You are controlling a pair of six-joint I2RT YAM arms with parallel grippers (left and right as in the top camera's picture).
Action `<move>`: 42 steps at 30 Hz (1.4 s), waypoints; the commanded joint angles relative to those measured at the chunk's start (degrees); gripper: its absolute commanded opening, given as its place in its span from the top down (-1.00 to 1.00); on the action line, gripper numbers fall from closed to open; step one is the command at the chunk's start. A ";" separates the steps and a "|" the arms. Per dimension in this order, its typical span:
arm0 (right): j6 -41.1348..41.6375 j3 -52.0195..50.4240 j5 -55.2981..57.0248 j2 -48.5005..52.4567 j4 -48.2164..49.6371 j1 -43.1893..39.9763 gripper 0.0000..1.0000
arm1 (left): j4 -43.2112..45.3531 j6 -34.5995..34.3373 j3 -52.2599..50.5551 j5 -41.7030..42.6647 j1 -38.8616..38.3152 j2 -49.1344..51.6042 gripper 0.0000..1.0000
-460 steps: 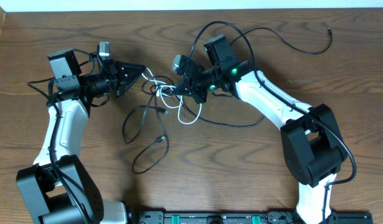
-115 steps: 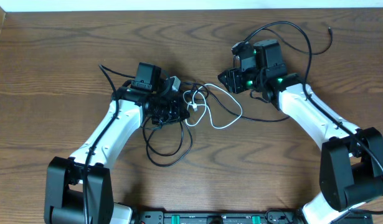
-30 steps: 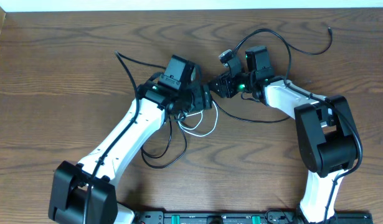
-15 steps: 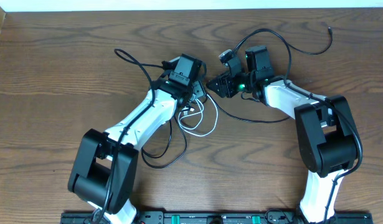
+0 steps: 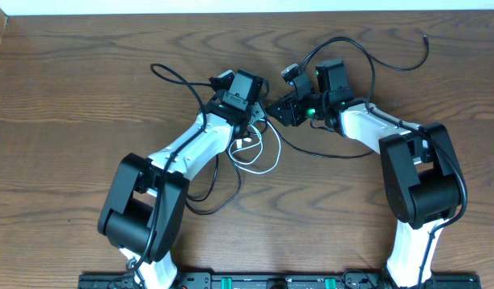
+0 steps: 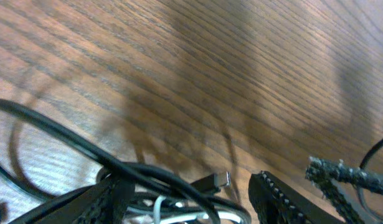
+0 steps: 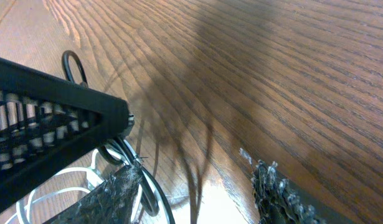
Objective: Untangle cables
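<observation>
The cables lie in a tangle at mid-table. The white cord [image 5: 267, 157] loops just below my two grippers. The thin black cord [image 5: 223, 191] curls toward the front, and another stretch runs off to a plug [image 5: 424, 36] at the far right. My left gripper [image 5: 259, 115] is open and stands tip to tip with my open right gripper [image 5: 275, 109]. In the left wrist view, black cord [image 6: 54, 127], white cord [image 6: 179, 216] and a small plug [image 6: 215, 181] lie across the left gripper's [image 6: 188, 183] gap. The right gripper [image 7: 197, 174] holds nothing; black cord [image 7: 151, 186] runs beside its left finger.
The left arm's own thick wire [image 5: 170, 74] arcs to the left of its wrist. The right arm's wire [image 5: 351, 44] loops above its wrist. The table's far edge [image 5: 247, 11] meets a white wall. A black rail [image 5: 255, 281] lines the front edge.
My left arm has swung so its wrist sits lower and closer to the right gripper, and its jaws have opened. The right arm has also moved.
</observation>
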 commanded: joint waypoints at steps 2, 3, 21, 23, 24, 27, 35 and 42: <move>0.39 0.90 -0.15 0.02 0.17 0.31 -0.16 | 0.76 -0.98 0.11 -1.44 -0.07 1.81 -0.11; 0.39 0.90 -0.15 0.02 0.20 0.31 -0.16 | 0.68 -1.01 0.11 -1.46 -0.07 1.95 -0.11; 0.39 0.90 -0.72 0.02 -0.28 -1.33 -0.04 | 1.07 -0.22 0.11 1.27 0.66 -1.27 0.86; 0.39 0.90 -5.18 0.02 -0.11 -2.25 -0.03 | 1.07 0.13 0.11 4.42 1.09 -3.76 0.86; 0.42 0.90 -9.75 0.02 1.05 -2.49 -0.02 | 1.07 0.13 0.11 6.38 1.57 -5.09 0.86; 2.62 0.90 -11.78 0.02 1.33 -2.12 -0.01 | 1.18 0.15 0.11 13.07 3.48 -6.67 0.86; 9.27 0.90 -21.77 0.00 0.46 -0.76 0.11 | 0.81 6.69 0.09 18.18 6.71 -6.32 0.86; 9.62 0.90 -34.84 0.00 -8.98 0.17 0.05 | -0.07 16.06 0.09 19.96 6.95 -5.95 0.86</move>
